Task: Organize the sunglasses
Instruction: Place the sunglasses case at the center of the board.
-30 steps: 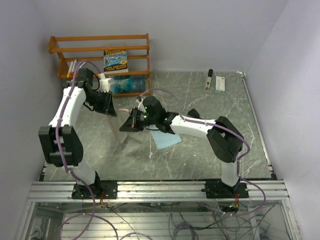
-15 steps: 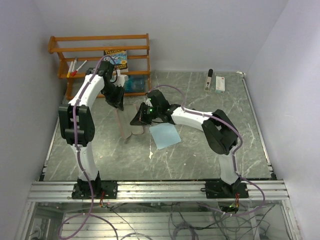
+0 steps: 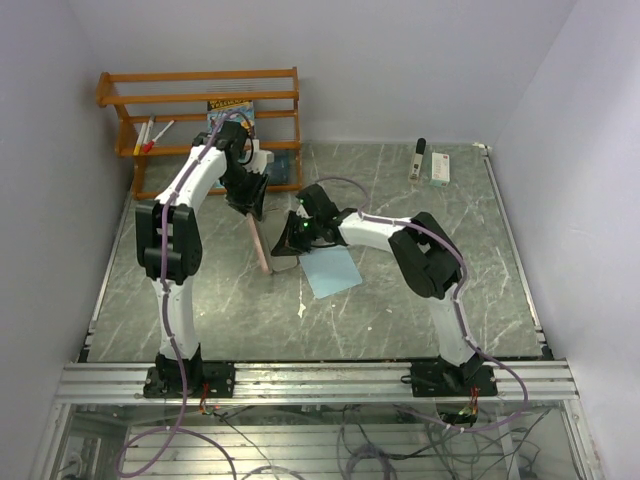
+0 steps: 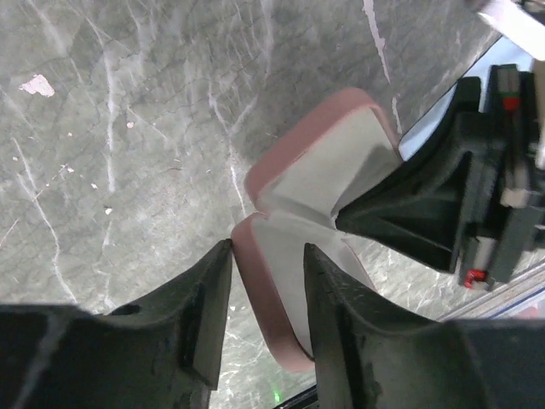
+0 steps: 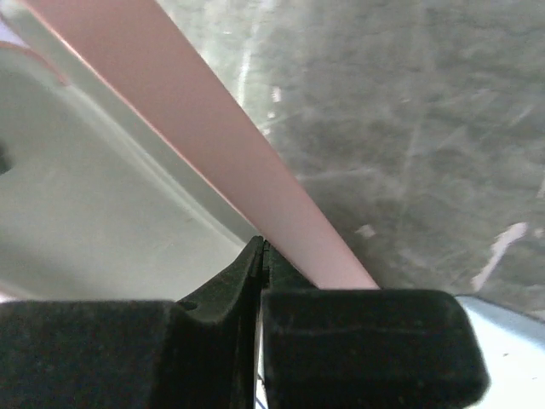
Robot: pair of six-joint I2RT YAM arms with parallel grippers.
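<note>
Near the middle of the tabletop [image 3: 400,320] a cloth [image 3: 332,272] is laid flat. Just behind it, to the left, the case [image 4: 324,162] is kept open and tilted, its two flaps spread like a book. Whether its lower end touches the tabletop cannot be told. No sunglasses are seen in any view, so only the case can be placed. The left claw [image 4: 268,247] is set around one flap with its fingers apart; whether they press on it cannot be told. The right claw [image 5: 260,249] is clenched, with its tip against the fold of the case; whether lining is pinched there cannot be told either.

If the left fingers are loose, the case may be left on the right tip alone. It could then be turned, dropped onto the cloth or folded shut. Such a slip would be helped by the smooth outside. A flap could also be bent back too far if the clenched tip is pushed into the fold.

The cloth is thin, pale blue and roughly square. The tabletop is patterned like grey-green stone with white veins, and it looks hard and slick. The case is pink outside, with rounded corners and a thick rim; inside, a matte pale grey lining is seen, probably soft. At the far left a shelf [image 3: 200,100] of orange wooden slats is placed.
</note>
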